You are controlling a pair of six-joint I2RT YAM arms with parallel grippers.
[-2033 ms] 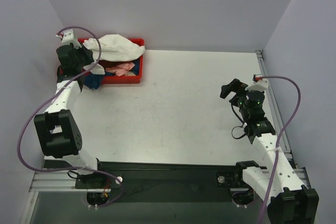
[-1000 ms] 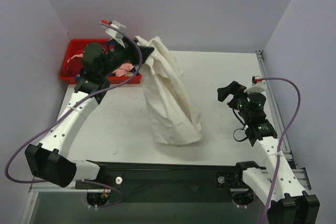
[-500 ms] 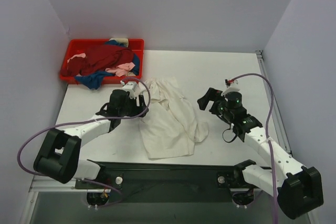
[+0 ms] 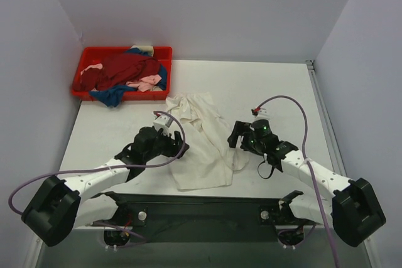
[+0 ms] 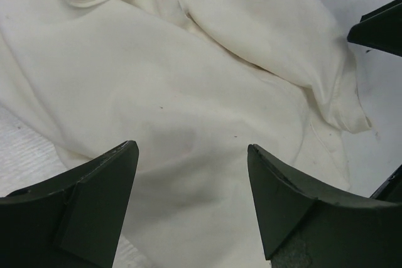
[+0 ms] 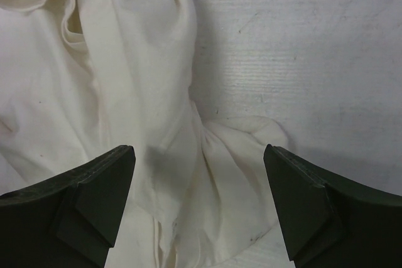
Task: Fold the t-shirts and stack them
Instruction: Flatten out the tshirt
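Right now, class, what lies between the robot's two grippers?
The cream-white t-shirt, crumpled on the table, lies between the left gripper and right gripper; the top view shows it.

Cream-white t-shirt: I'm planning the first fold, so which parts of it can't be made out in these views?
- Top view: the cream-white t-shirt is partly covered at its left edge by the left end effector, at its right edge by the right end effector.
- Left wrist view: it runs off the top, left and bottom edges.
- Right wrist view: same three edges cut it off.
- Collar, front or back: lost in wrinkles.
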